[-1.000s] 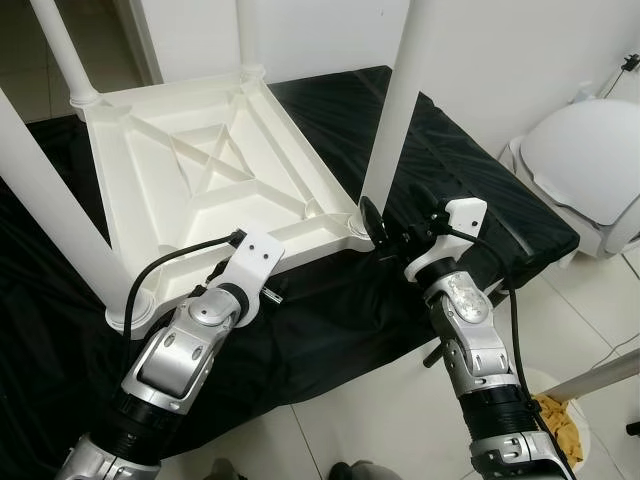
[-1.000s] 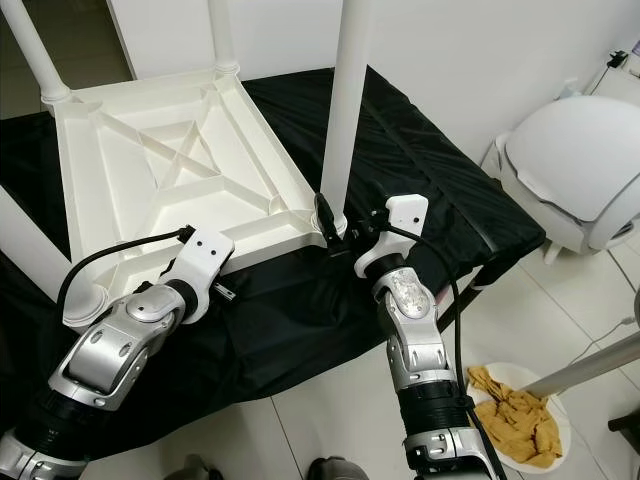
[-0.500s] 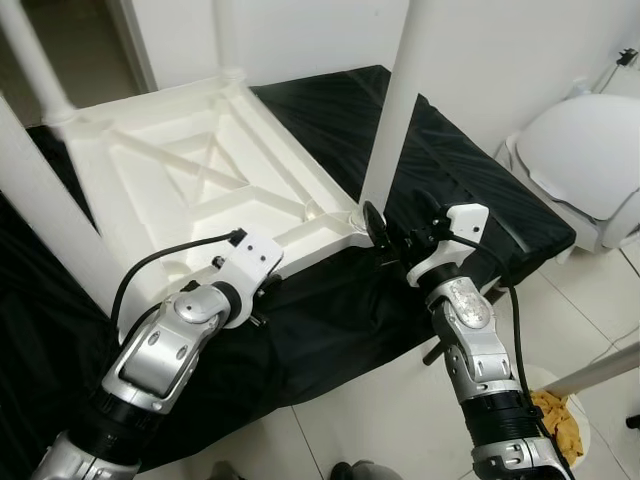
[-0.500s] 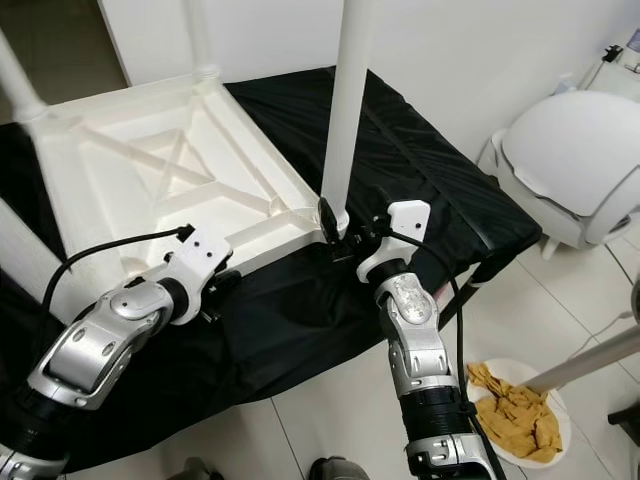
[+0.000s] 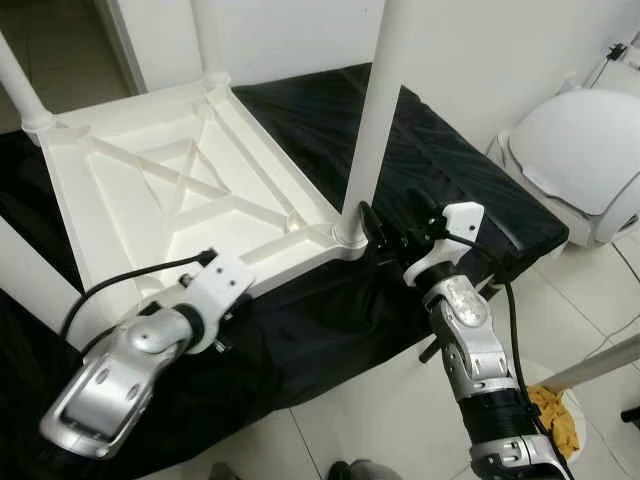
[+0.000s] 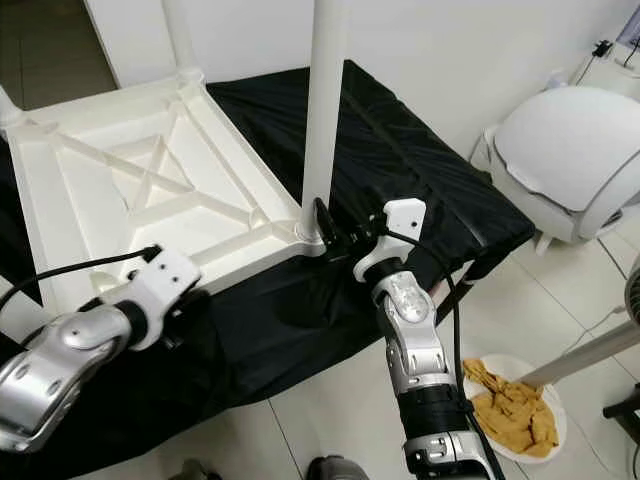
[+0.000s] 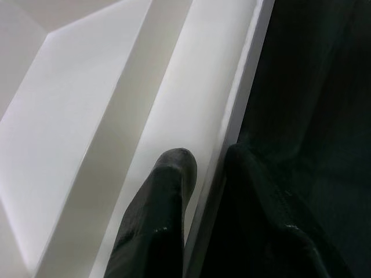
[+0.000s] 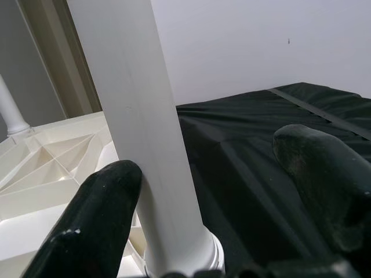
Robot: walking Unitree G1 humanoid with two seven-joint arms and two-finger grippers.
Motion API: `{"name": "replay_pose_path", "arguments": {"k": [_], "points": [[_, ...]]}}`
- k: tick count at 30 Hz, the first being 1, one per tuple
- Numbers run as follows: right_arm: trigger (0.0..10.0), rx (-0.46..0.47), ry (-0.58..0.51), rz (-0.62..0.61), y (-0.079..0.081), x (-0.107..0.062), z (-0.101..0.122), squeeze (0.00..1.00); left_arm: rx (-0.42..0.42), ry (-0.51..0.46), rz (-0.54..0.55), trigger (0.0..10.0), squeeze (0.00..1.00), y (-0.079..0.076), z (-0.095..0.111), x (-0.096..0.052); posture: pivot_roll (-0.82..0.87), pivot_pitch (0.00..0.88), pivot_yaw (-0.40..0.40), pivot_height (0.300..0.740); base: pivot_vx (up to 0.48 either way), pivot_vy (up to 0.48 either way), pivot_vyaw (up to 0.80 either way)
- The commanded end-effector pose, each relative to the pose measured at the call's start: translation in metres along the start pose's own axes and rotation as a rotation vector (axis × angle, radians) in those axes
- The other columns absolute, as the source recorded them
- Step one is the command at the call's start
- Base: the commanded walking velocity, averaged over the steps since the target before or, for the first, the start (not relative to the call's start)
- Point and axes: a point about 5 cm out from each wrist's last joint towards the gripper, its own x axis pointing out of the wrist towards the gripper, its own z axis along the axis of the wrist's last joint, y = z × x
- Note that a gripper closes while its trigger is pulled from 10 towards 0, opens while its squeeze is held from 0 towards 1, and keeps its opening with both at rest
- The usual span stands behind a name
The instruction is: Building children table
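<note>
The white plastic children's table lies upside down on a black cloth. The right gripper gapes wide around the white round leg at the near corner, one finger touching it. The left gripper straddles the table's near edge, its jaws slightly parted astride the rim.

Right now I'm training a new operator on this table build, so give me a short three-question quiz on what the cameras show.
1. True or false: the white table lies upside down on the black cloth.
2. Which claw is at the base of the near corner leg? A) left claw B) right claw C) both
3. Fill in: the left claw straddles the table's ____, one finger on the white plastic, the other on the cloth side.

Key
1. True: the ribbed underside faces up and the legs point up.
2. B: the right claw is open, one finger against the leg, the other apart from it.
3. edge (rim).
</note>
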Motion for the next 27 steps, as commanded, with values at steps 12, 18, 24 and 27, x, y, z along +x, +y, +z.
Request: {"name": "replay_pose_path", "arguments": {"k": [12, 18, 24, 27], "points": [[10.0, 0.019, 0.022, 0.056, 0.007, 0.003, -0.003, 0.0, -0.022, 0.13, -0.047, 10.0, 0.0, -0.003, -0.027, -0.019, 0.02, 0.118, -0.031, 0.74, 0.0, 0.0, 0.0], [10.0, 0.067, 0.052, 0.186, 0.024, 0.0, -0.007, 0.0, -0.025, 0.126, -0.052, 10.0, 0.0, -0.009, -0.026, -0.02, 0.03, 0.122, -0.038, 0.74, 0.0, 0.0, 0.0], [10.0, 0.077, 0.097, 0.273, 0.034, -0.012, -0.013, 0.0, -0.024, 0.115, -0.065, 1.2, 0.0, -0.013, -0.024, -0.019, 0.02, 0.123, -0.039, 0.74, 0.0, 0.0, 0.0], [10.0, 0.08, 0.109, 0.283, 0.035, -0.018, -0.015, 0.0, -0.032, 0.109, -0.069, 0.0, 0.0, -0.013, -0.023, -0.019, 0.02, 0.125, -0.036, 0.74, 0.0, 0.0, 0.0]]}}
